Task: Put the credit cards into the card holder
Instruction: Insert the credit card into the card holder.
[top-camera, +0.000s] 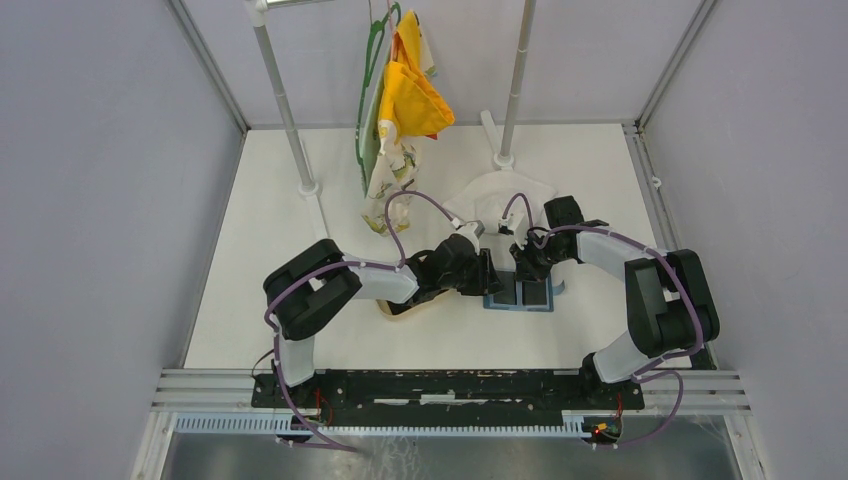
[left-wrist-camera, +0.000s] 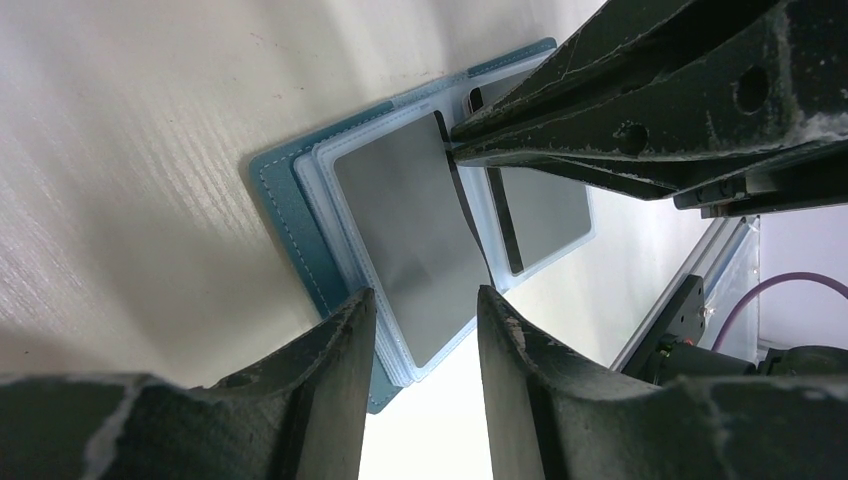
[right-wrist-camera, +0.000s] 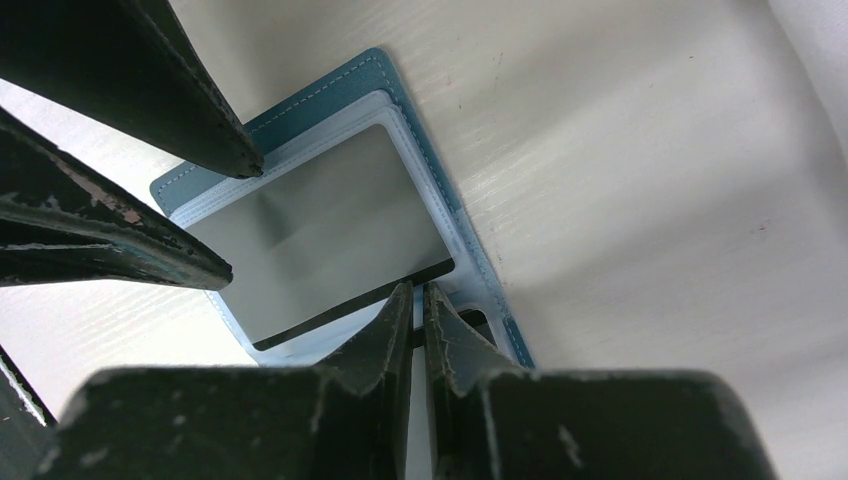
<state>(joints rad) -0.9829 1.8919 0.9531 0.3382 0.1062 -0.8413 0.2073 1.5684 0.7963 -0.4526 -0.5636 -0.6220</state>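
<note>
White surface (left-wrist-camera: 150, 100) carries the open card holder (left-wrist-camera: 285, 215), its edge between the parted left jaws, while the right jaws, nearly together, are at the edge of a pocket that might buckle if pushed askew.

A robotics lab test cell: a white tabletop (top-camera: 260, 250) boxed in by plain grey panels (top-camera: 100, 200), two black robot arms (top-camera: 375, 282) bolted to an aluminium rail (top-camera: 200, 385) at its near edge, purple cables (top-camera: 387, 215) looping, and cloths (top-camera: 415, 95) hung from white poles (top-camera: 283, 95) at the far edge.
</note>
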